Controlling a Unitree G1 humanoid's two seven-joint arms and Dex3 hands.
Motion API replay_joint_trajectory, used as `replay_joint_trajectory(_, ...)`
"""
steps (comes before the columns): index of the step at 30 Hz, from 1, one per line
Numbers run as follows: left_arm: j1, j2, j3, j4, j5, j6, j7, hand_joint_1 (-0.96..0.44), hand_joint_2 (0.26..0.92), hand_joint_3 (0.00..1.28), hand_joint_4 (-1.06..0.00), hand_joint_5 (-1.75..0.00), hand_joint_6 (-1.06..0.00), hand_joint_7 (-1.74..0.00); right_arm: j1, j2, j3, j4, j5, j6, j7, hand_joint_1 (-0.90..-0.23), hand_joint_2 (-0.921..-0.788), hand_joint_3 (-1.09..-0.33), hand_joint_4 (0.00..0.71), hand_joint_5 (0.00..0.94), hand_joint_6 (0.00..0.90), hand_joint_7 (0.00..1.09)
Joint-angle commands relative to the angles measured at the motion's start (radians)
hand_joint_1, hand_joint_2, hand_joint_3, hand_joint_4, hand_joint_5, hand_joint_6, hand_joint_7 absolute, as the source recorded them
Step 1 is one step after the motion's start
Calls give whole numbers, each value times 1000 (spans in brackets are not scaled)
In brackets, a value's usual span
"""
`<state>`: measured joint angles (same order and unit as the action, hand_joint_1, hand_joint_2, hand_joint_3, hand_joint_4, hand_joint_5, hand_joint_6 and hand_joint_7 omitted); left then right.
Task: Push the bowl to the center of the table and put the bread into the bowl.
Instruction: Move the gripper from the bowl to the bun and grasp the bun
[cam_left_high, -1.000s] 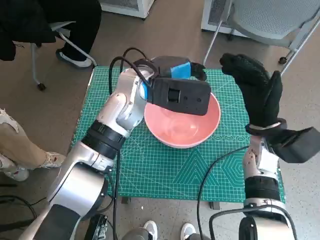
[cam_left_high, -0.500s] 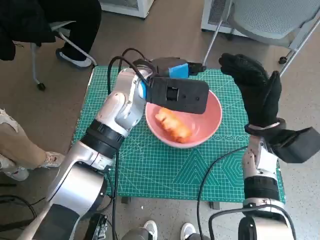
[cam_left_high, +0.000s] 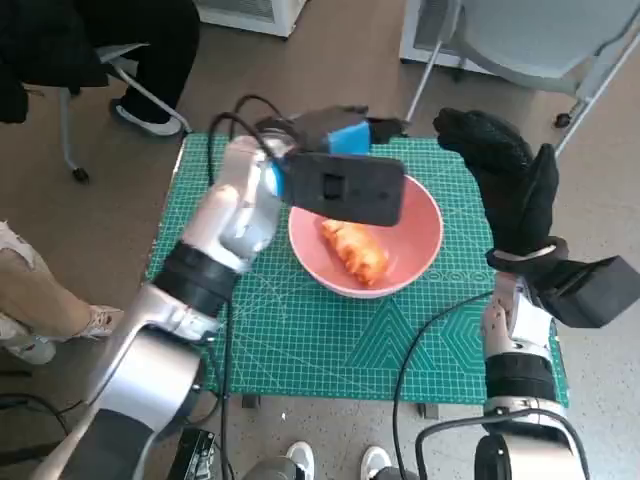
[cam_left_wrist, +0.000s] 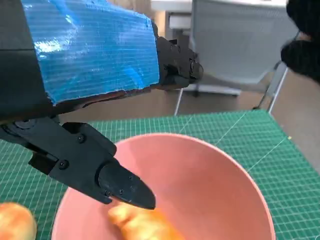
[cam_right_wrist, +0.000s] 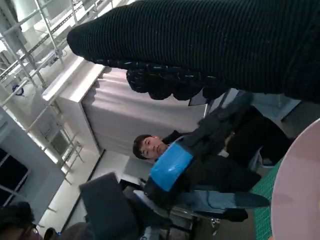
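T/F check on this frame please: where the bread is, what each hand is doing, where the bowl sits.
1. The bread lies inside the pink bowl. True.
2. The left hand grips the bread. False: it holds nothing and hangs above the bowl's far rim, fingers apart, with the bread lying in the bowl below it.
3. The right hand is raised beside the bowl, holding nothing. True.
4. The bowl sits on the bare floor. False: it stands on the green cutting mat that covers the table.
5. The bowl is tipped on its side. False: it stands upright, opening upward.
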<state>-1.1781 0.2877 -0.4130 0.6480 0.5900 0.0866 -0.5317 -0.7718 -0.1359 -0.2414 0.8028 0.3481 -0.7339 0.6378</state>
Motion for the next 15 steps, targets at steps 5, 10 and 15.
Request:
replay_joint_trajectory(5,190,182,130,-445,-14,119,-75,-486,773,3,1,1,-154,-3,20,2,6,2,-3,8,-4,-685,-921,-775,155,0,-1,519)
replay_joint_trajectory(10,343,243,229,-659,-38,141,-70,-479,753,0,1,1,-167,-9,19,8,12,2,-6,5,-4,-684,-921,-775,154,0,-1,519)
replay_joint_trajectory(15,484,288,314,-799,-55,125,-53,-453,732,0,1,1,-187,-15,10,14,17,14,-6,3,0,-682,-921,-773,155,0,0,521)
